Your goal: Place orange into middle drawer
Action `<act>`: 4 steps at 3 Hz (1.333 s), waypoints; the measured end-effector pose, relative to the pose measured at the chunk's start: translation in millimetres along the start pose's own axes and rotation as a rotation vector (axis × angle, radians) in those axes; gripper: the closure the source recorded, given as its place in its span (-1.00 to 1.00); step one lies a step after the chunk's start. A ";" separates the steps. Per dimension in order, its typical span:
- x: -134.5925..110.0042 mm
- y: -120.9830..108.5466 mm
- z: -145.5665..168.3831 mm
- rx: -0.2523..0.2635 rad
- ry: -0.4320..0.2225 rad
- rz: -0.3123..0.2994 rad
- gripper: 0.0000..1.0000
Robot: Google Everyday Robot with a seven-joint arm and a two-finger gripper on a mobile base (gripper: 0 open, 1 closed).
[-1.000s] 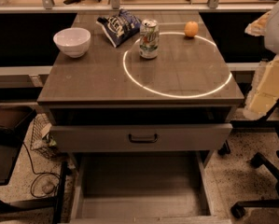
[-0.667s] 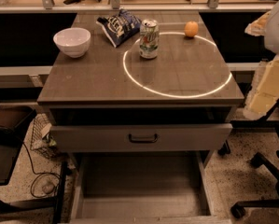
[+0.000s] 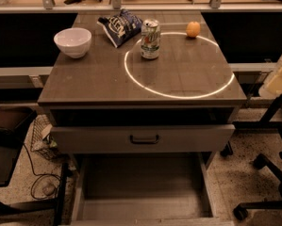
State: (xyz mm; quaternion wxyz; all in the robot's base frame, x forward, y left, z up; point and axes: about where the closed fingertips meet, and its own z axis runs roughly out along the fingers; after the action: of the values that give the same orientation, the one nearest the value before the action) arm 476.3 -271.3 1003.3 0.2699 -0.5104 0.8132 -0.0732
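Sitting ungrasped right of the soda can [image 3: 150,38], the orange [image 3: 193,29] awaits the middle drawer [image 3: 140,189], pulled open for it; gripper partly in view.

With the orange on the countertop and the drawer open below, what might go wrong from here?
1. The orange is round and sits near the far edge of the countertop; a glancing touch may roll it off.
2. The upright soda can stands just left of it and may get knocked.
3. The upper drawer front overhangs the back of the middle drawer; a release too far back may miss.
The claw is only partly in view.
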 end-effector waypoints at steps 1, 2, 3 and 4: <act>2.5 -52.2 7.9 0.118 -0.144 0.051 -1.00; -15.8 -98.7 23.0 0.225 -0.301 0.053 -1.00; -47.9 -147.2 35.7 0.355 -0.468 0.097 -1.00; -48.2 -146.5 36.1 0.353 -0.467 0.096 -1.00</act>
State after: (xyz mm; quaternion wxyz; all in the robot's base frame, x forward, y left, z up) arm 626.8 -292.3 1048.2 0.5375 -0.4195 0.7270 -0.0809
